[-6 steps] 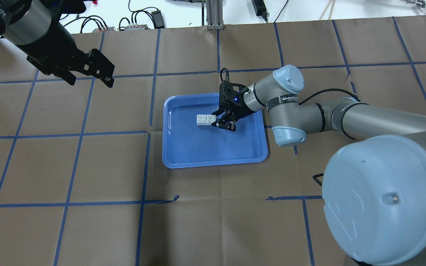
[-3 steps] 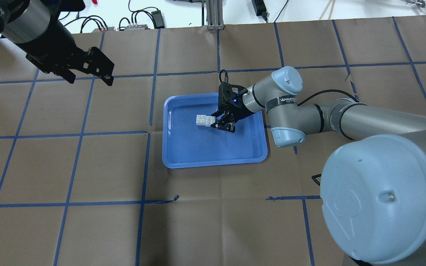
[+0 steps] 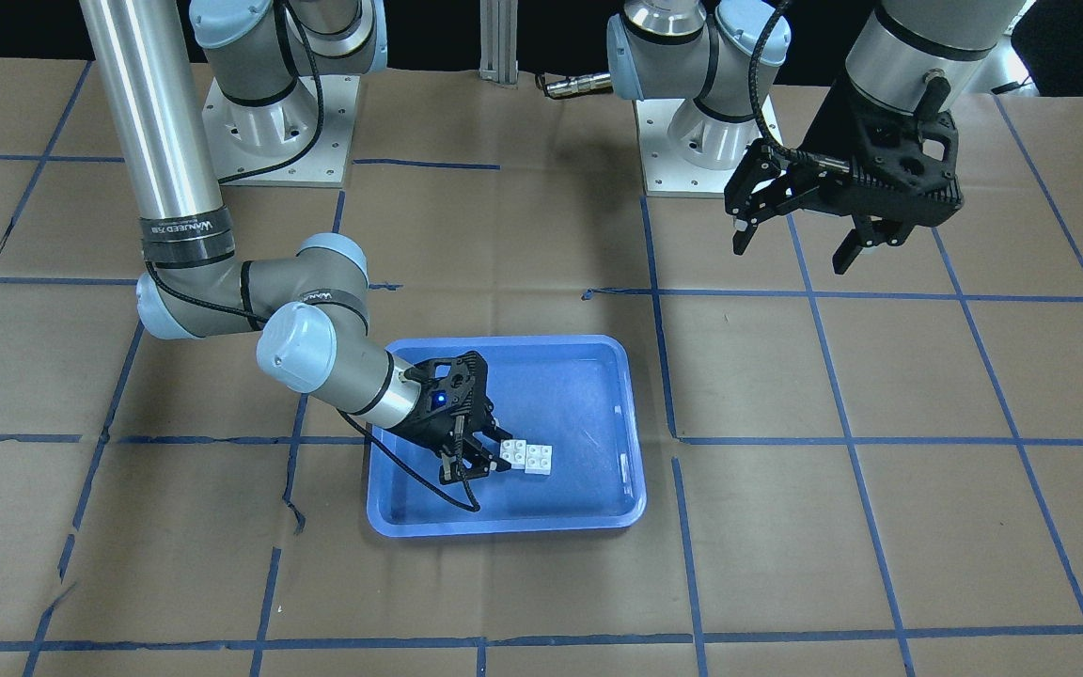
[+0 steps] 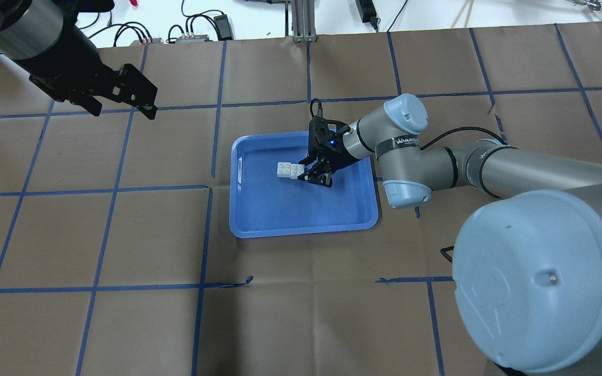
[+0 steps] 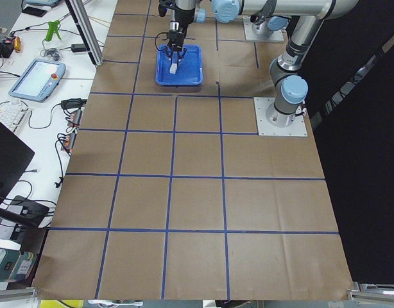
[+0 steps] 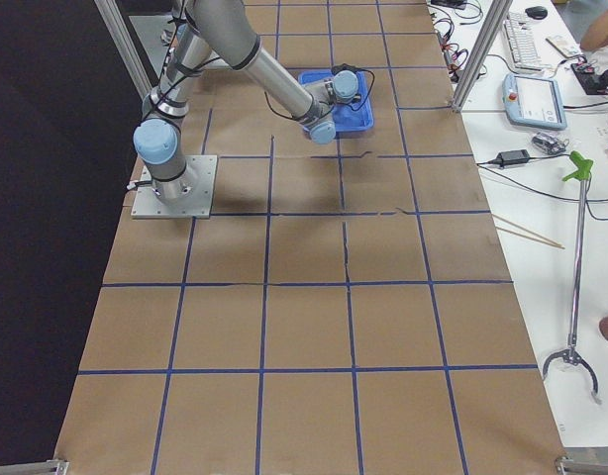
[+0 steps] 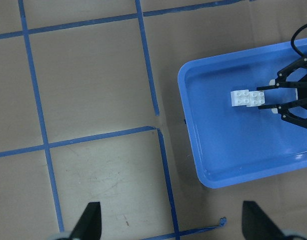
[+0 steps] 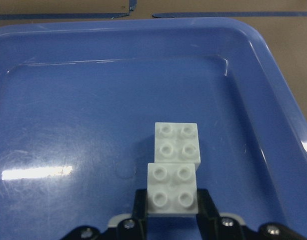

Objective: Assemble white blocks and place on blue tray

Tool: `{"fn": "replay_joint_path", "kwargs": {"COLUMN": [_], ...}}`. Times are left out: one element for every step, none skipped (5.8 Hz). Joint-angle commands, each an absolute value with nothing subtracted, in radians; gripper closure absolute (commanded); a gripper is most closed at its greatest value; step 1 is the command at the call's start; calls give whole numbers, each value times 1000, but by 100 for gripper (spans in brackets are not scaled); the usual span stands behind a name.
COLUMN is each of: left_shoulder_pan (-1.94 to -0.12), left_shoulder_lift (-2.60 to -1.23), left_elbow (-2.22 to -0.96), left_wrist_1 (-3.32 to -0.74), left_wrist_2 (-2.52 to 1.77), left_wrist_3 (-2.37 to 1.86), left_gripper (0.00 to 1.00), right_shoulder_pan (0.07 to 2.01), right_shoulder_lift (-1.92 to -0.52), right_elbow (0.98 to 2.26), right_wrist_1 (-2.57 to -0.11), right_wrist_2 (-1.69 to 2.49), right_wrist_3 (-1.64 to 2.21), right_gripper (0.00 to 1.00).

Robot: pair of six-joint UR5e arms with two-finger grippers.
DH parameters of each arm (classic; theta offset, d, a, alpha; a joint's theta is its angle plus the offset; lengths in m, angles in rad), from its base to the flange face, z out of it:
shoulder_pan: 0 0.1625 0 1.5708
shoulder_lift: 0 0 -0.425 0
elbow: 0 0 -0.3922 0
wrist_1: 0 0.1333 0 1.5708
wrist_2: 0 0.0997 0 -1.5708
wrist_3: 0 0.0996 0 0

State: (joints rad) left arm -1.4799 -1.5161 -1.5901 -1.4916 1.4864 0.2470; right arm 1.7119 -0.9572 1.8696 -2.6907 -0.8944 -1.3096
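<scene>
Reaching low into the blue tray (image 4: 301,214), my right jaws squeeze the right end of the white blocks (image 4: 286,169). They lie flat in its far half, row running left-right. My left jaws hang wide open.

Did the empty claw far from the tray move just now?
Yes. The left gripper rose a little.

Blocks (image 4: 290,169) white, tray (image 4: 301,214) blue — tbl (image 4: 123,235) brown w/ blue grid.

white blocks (image 4: 289,169): two touching, studs up | blue tray (image 4: 301,211): lying flat, blocks inside near middle
</scene>
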Motion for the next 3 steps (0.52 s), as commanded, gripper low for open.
{"fn": "replay_joint_path", "kwargs": {"left_shoulder_pan": [-1485,-1483,-1483], "left_shoulder_lift": [-1514,-1513,-1511], "left_elbow": [-1591,-1589,-1589], "left_wrist_1": [-1494,-1494,-1496], "left_wrist_2": [1485,1485,1486], "left_wrist_3": [247,247,247], "left_gripper": [1,1,1], "right_shoulder_pan": [1712,1712,1712], "right_shoulder_lift": [-956,-956,-956], "right_elbow": [1867,1865,1862], "right_wrist_1": [-2692,-2698,-2700], "right_wrist_2": [-894,-894,-894], "right_wrist_3": [-1287,-1287,-1281], "right_gripper": [68,68,68]}}
